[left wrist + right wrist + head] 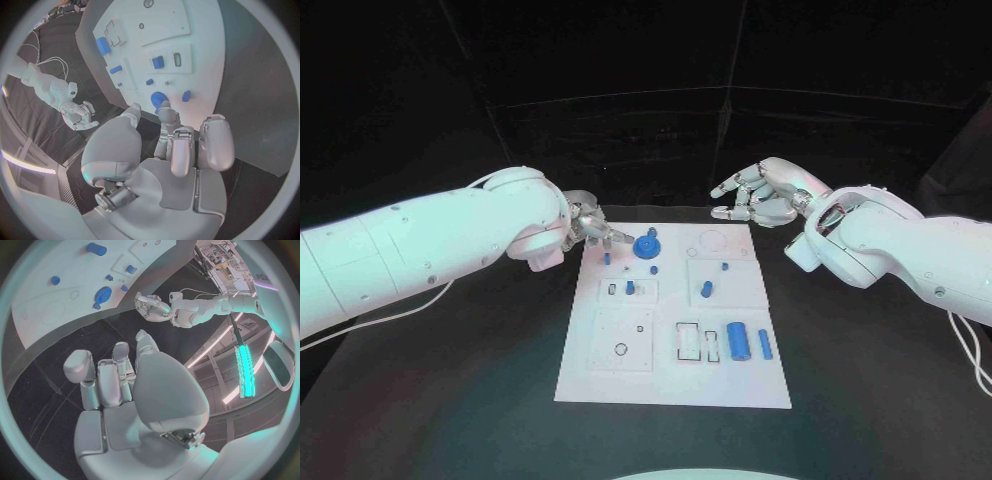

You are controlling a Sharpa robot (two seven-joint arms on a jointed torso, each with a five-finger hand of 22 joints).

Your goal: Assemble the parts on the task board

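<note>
Board's blue gear point(646, 244) beside left hand point(589, 232)

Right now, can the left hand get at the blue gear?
Probably yes. The left hand hovers at the board's far left corner, fingers apart and holding nothing, right beside the gear. Nothing lies between them; the right hand is off past the far edge.

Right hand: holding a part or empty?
Empty. The right hand hovers off the task board's far right corner, fingers apart, nothing between them; the right wrist view shows its palm and fingers bare too.
</note>
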